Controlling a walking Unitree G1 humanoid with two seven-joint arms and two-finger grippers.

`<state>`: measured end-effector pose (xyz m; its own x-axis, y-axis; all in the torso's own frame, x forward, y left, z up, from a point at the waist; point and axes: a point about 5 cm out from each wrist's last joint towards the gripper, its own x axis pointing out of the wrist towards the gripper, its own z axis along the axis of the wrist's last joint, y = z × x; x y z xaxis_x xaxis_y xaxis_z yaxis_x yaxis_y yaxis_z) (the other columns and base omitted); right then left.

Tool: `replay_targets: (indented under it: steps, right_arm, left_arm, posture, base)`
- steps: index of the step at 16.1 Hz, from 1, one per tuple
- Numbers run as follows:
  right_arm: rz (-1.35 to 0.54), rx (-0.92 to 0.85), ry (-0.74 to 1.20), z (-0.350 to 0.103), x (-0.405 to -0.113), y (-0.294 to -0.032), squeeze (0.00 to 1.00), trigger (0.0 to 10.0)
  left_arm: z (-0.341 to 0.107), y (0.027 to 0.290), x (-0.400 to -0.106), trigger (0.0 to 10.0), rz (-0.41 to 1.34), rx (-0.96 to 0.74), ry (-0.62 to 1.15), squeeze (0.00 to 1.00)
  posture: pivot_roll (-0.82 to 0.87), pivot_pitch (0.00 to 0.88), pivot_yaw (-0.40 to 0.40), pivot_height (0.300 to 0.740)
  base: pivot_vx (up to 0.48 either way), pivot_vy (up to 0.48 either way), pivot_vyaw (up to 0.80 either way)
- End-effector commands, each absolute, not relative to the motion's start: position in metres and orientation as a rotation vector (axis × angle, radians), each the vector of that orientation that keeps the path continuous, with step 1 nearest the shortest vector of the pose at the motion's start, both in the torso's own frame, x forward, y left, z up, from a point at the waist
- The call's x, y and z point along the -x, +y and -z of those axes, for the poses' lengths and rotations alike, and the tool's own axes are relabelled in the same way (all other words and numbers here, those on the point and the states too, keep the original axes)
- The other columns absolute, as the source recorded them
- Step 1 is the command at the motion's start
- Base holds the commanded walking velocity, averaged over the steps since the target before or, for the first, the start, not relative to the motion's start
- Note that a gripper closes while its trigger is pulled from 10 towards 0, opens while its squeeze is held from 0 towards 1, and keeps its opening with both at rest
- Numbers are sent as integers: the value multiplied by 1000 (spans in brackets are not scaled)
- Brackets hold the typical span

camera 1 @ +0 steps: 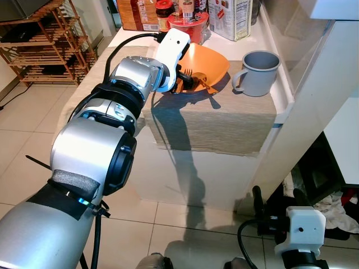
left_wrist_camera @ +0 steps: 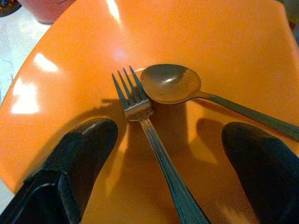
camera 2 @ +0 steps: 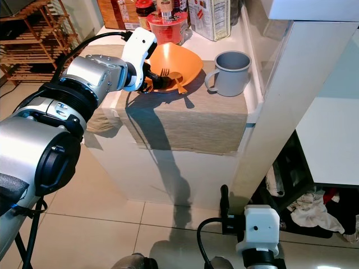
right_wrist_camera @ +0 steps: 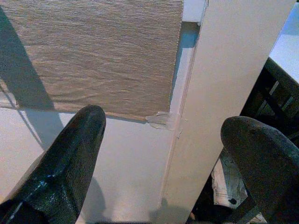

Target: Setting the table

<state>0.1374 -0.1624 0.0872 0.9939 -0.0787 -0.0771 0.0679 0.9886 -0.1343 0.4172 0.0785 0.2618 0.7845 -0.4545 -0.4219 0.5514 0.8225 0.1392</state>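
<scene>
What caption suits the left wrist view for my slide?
Left gripper open astride a fork beside a spoon in the orange plate.

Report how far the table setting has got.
Done: a beige woven placemat lies over the counter edge, with a grey mug standing on it and an orange plate beside the mug.

In hand: the left gripper is open inside the plate, its fingers either side of the metal fork, whose tines touch the metal spoon.

Left: both utensils are not yet laid on the placemat. The right gripper hangs open below the counter.
</scene>
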Motion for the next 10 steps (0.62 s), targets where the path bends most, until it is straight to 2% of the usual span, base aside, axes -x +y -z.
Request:
replay_targets:
  steps: [1,2,3,4,5,10]
  right_arm:
    - [74,130,95,-87,-137,-160,0,10000]
    - [74,131,96,-87,-137,-160,0,10000]
    - [74,132,96,-87,-137,-160,0,10000]
    - [75,134,97,-87,-137,-161,0,10000]
    - [76,135,98,-87,-138,-161,0,10000]
    - [78,138,101,-86,-138,-162,0,10000]
  left_arm:
    - [-263,83,-418,10000,526,-276,395,0]
    - [-263,83,-418,9804,524,-277,392,0]
    - [-264,82,-418,8314,523,-269,391,0]
    - [-265,81,-418,314,521,-259,388,0]
    - [-266,80,-418,0,518,-249,385,0]
    - [-267,79,-418,0,512,-237,377,0]
  posture:
    - [-119,79,133,718]
    - [-119,79,133,718]
    - [-120,79,132,718]
    - [-119,81,134,718]
    - [-119,81,134,718]
    - [-121,81,133,718]
  base:
    - [0,0,0]
    - [0,0,0]
    - [0,0,0]
    - [0,0,0]
    - [0,0,0]
    - [0,0,0]
